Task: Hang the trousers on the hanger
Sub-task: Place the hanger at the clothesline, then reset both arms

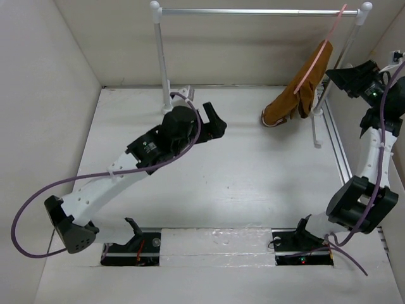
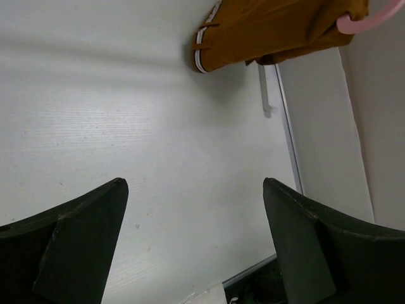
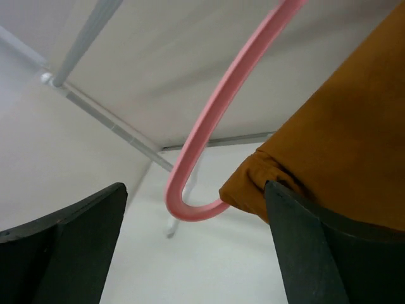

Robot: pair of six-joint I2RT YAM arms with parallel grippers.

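The rust-brown trousers hang over the pink hanger, which hangs on the silver rail at the back right; their lower end rests on the table. They show in the left wrist view and the right wrist view, where the hanger curves under the cloth. My right gripper is open just right of the trousers, holding nothing. My left gripper is open and empty over the table's middle back, well left of the trousers.
The silver rail on white posts spans the back. A metal track runs along the right wall. White walls close in the left, back and right sides. Arm bases sit at the near edge.
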